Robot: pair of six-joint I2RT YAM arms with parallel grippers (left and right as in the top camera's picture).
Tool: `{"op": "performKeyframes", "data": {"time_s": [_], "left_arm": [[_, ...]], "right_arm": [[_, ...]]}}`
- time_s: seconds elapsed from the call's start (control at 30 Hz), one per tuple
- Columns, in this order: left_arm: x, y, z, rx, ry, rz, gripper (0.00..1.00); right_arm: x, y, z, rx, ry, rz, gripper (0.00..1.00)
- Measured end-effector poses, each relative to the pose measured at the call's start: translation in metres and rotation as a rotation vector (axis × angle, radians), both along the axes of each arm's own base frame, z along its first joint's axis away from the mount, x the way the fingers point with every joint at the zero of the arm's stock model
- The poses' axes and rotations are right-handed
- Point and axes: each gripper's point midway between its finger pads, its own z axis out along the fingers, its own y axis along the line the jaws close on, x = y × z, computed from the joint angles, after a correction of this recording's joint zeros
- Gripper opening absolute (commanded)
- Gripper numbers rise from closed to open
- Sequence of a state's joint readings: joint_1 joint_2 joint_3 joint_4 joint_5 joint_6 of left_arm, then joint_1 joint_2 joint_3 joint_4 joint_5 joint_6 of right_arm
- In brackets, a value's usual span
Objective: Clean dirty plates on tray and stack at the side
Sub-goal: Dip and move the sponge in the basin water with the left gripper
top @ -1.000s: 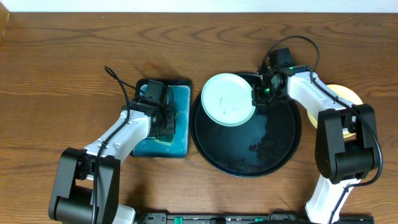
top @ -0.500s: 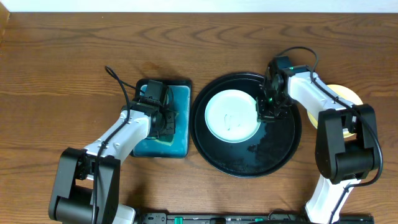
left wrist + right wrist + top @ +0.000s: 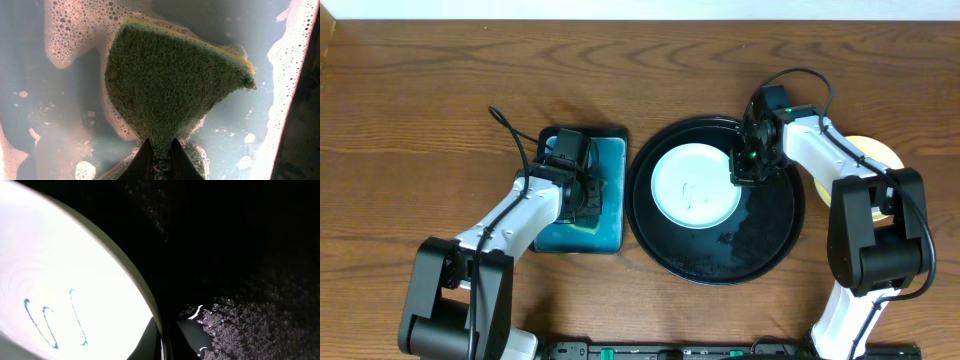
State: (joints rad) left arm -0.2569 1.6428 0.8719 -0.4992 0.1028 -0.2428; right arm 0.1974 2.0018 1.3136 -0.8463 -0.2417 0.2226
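On the black tray [image 3: 775, 235] | mint plate [image 3: 695, 187] now lies flat, in from the rim; scribbles [image 3: 55, 320] unwiped | right gripper [image 3: 742, 165] pinches its edge | left gripper [image 3: 160, 157] clenches the sponge [image 3: 170, 80]

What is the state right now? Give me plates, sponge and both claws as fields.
green plate: flat in black tray, teal scribbles on it
right claw: shut on the green plate's right rim
left claw: shut on sponge, in soapy teal tray
yellow plate: on table right of black tray, partly hidden
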Motion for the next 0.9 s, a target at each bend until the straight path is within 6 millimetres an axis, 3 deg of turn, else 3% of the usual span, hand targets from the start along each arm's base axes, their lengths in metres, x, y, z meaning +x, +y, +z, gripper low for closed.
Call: {"op": "performKeyframes", "data": {"time_s": [0.27, 0.5, 0.63, 0.8, 0.9], "left_arm": [[-0.003, 0.001, 0.008, 0.000, -0.005, -0.001, 0.08], [0.010, 0.003, 0.065, -0.043, -0.191, -0.031, 0.07], [0.016, 0.013, 0.086, -0.163, -0.245, -0.037, 0.07], [0.020, 0.022, 0.098, -0.331, -0.267, -0.018, 0.07], [0.020, 0.020, 0.108, -0.441, -0.288, -0.047, 0.07]], "right_arm": [[-0.002, 0.001, 0.000, -0.004, 0.001, 0.018, 0.01], [-0.002, 0.001, 0.000, -0.004, 0.000, 0.022, 0.01], [-0.002, 0.001, 0.000, -0.005, 0.000, 0.023, 0.01], [-0.002, 0.001, 0.000, -0.005, 0.000, 0.023, 0.01], [-0.002, 0.001, 0.000, -0.005, 0.000, 0.023, 0.01]]}}
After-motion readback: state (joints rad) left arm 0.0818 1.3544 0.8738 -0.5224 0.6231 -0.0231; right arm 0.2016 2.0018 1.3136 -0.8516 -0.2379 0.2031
